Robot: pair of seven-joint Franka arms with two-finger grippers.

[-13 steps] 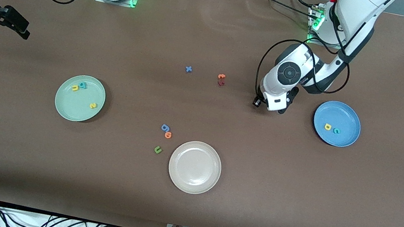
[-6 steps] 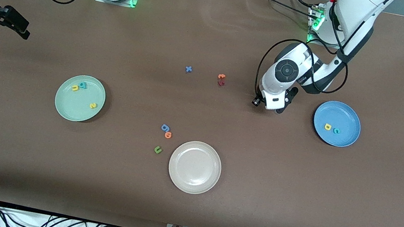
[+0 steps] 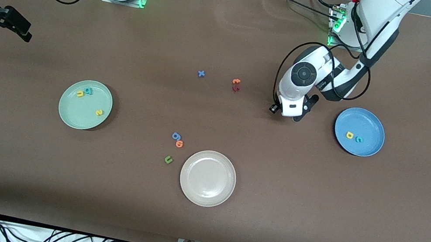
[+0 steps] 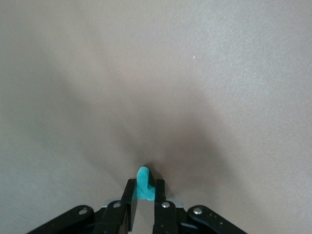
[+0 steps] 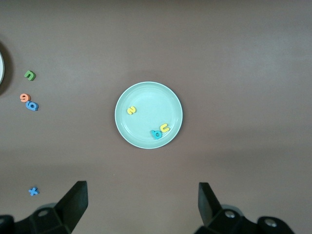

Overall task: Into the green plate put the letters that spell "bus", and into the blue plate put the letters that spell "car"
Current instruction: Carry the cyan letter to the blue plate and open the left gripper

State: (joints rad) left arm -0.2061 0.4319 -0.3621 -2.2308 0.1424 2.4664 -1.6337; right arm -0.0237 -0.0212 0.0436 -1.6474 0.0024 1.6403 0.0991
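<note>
Teal "r" [image 4: 143, 184] (small foam piece) pinched upright between left gripper [image 4: 144, 204] fingers.

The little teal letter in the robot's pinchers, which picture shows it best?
The left wrist view. There the teal letter sits pinched in the left gripper, just above the bare table. In the front view the arm's own wrist hides the letter. The right wrist view does not show it at all.
</note>
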